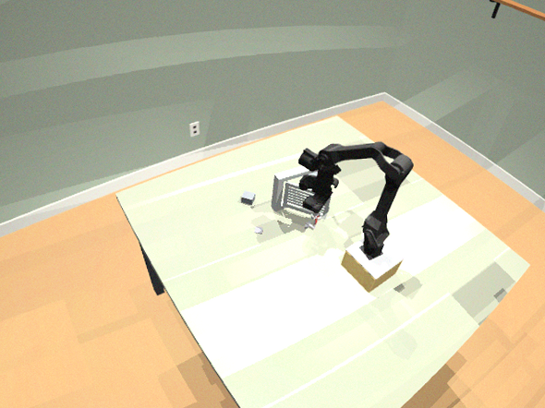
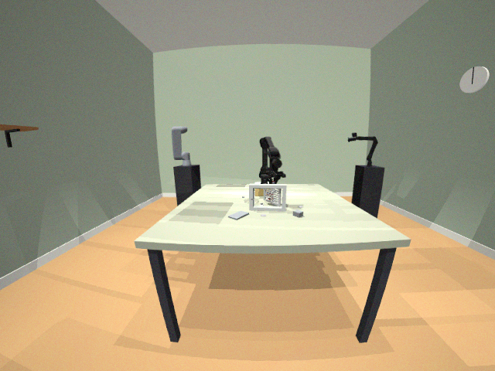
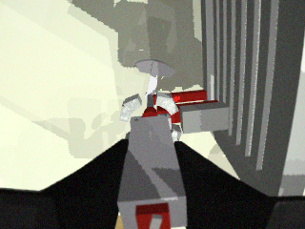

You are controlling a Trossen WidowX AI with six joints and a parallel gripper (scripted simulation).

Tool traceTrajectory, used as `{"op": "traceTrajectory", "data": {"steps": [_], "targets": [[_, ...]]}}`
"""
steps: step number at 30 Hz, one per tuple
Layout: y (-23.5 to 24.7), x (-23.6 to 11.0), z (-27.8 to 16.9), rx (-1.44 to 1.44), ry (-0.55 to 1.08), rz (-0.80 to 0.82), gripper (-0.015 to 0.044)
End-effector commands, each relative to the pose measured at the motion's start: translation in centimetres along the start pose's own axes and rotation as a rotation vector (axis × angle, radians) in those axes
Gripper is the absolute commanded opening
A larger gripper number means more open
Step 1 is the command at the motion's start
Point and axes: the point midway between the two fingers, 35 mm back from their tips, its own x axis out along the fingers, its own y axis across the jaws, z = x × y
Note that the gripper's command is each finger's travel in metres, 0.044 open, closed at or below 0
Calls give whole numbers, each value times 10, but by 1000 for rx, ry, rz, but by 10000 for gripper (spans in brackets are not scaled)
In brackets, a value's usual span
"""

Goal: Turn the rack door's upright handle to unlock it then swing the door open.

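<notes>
The rack frame (image 1: 276, 193) (image 2: 267, 186) stands upright on the table (image 1: 251, 327) (image 2: 271, 233). Its slatted door (image 1: 295, 196) (image 2: 272, 195) (image 3: 238, 72) is swung partly out on the arm's side; I cannot tell the exact angle. My gripper (image 3: 151, 147) reaches down from above in the top view and is shut on the grey handle (image 3: 149, 176), one black finger on each side. A grey block (image 3: 205, 117) and red bars join the handle area to the door. A pale disc on a stem (image 3: 152, 85) shows beyond the handle. In the top view the arm hides most of the handle.
A small grey box (image 1: 247, 197) (image 2: 298, 213) and a small pale disc (image 1: 257, 230) lie near the frame. A flat grey slab (image 2: 238, 215) lies on the frame's other side. The arm's base block (image 1: 370, 269) is on the table. Two other arms stand on pedestals (image 2: 186, 183) (image 2: 368, 189) beyond it.
</notes>
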Motion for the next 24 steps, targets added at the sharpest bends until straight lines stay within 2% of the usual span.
{"op": "traceTrajectory", "data": {"steps": [1,24], "targets": [[7,0,2,62,-8,-1,10],[52,0,17,358,-9,4,10]]}}
